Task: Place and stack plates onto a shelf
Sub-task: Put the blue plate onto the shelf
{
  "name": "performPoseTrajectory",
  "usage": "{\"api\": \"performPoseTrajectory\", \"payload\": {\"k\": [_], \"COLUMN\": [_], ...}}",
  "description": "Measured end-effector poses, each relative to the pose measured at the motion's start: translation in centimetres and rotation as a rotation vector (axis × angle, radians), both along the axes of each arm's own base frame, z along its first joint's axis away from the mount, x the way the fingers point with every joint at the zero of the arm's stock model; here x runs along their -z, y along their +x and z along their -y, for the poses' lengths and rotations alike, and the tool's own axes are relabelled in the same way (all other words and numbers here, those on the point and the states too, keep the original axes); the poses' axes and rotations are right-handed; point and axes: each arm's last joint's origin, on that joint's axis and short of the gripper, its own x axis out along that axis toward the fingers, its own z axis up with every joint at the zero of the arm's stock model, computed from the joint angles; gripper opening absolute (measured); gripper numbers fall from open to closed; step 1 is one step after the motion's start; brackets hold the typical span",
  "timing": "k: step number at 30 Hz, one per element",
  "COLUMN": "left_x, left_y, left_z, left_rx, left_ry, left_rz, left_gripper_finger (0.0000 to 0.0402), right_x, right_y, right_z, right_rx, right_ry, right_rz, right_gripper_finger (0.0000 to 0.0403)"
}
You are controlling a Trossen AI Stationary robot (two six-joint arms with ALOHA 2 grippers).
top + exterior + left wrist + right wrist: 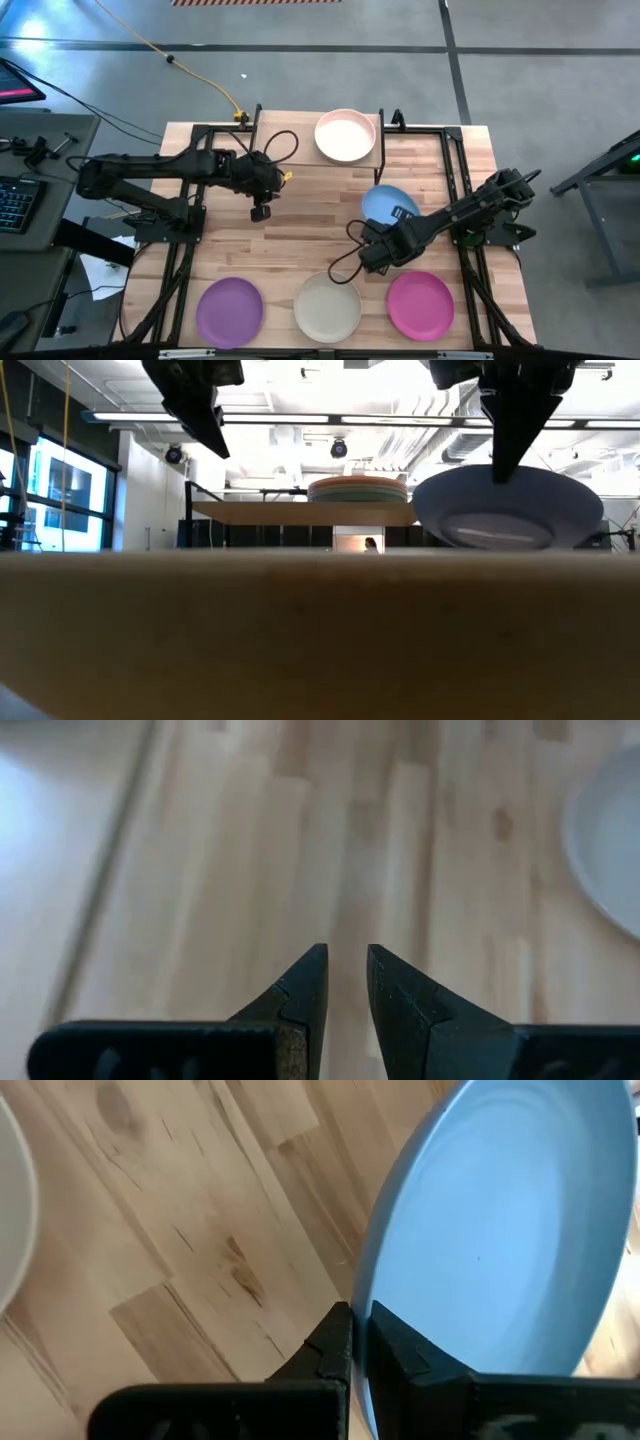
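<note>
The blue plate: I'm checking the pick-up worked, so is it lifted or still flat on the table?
Lifted and tilted. The low view shows the blue plate hanging above the table, the right gripper pinching its rim.

Wood counter (300,225) holds purple plate (229,311), cream plate (327,306), magenta plate (420,304); shelf (300,150) carries plate stack (346,135).

Hidden in the low view by the blurred near edge of the table (320,630): the whole tabletop and the shelf legs. Cut off by the right wrist picture's edges: the blue plate (500,1250); a pale plate (610,850) likewise in the left wrist view. Too blurred to count: the plates stacked on the shelf (358,489).
</note>
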Motion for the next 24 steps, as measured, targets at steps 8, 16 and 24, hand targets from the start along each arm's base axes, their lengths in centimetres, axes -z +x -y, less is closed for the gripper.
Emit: {"api": "performPoseTrajectory", "payload": {"k": [8,16,24], "left_x": [2.2,3.8,3.6], "left_y": [1.0,3.5,4.5], "left_z": [0.2,0.6,2.8], "left_rx": [0.061,0.197,0.371], "left_ry": [-0.115,0.031,0.275], "left_rz": [-0.129,-0.116,-0.07], "left_gripper_finger": [0.0063,0.0063,0.0063], "right_x": [-0.6,-0.6,-0.6], "right_y": [0.2,0.5,0.7], "right_z": [-0.2,-0.5,-0.6], "right_rx": [-0.03,-0.229,-0.455], "right_ry": [-0.024,0.018,-0.005], "right_rz": [0.03,-0.016,-0.063], "right_gripper_finger": [0.0,0.0,0.0]}}
